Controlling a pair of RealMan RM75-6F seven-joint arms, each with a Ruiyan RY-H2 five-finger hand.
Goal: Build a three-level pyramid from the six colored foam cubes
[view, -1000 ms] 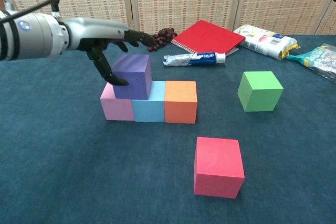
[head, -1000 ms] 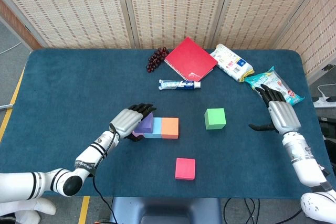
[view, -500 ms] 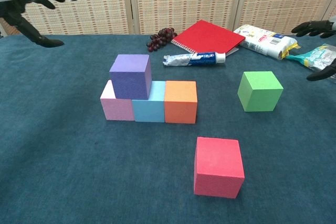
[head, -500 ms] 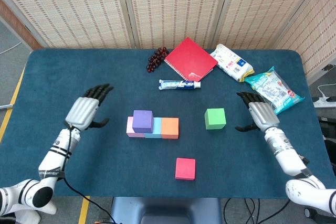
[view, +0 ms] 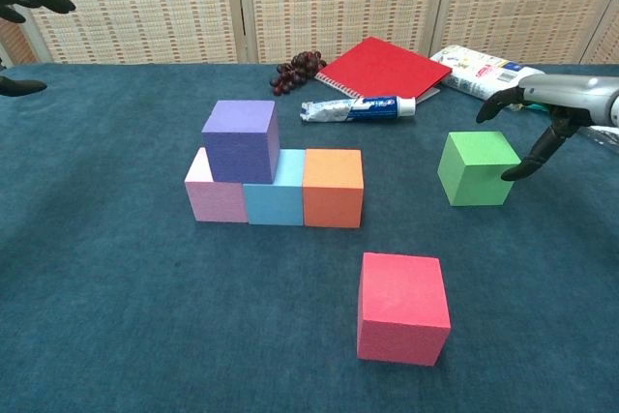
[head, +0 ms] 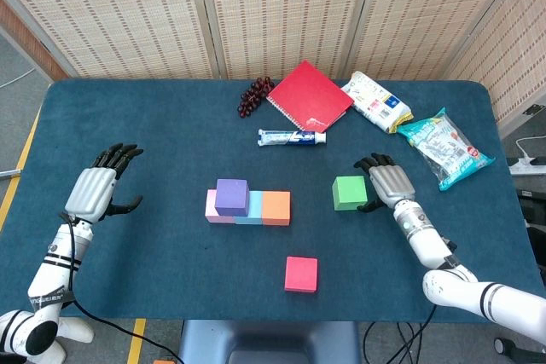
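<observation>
Purple cube (view: 241,139) sits atop the pink cube (view: 215,194) and blue cube (view: 275,194).

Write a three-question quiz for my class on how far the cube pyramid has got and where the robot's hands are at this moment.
1. True or false: the purple cube sits on the bottom row of pink cube, light blue cube and orange cube.
2. Which cube is nearest the right hand? A) red cube B) green cube C) orange cube
3. Fill in: the left hand holds ____.

Key
1. True.
2. B: the green cube lies just beside the open fingers; the red cube stands apart, nearer the camera.
3. Nothing; its fingers are spread, far from the stack.
</observation>
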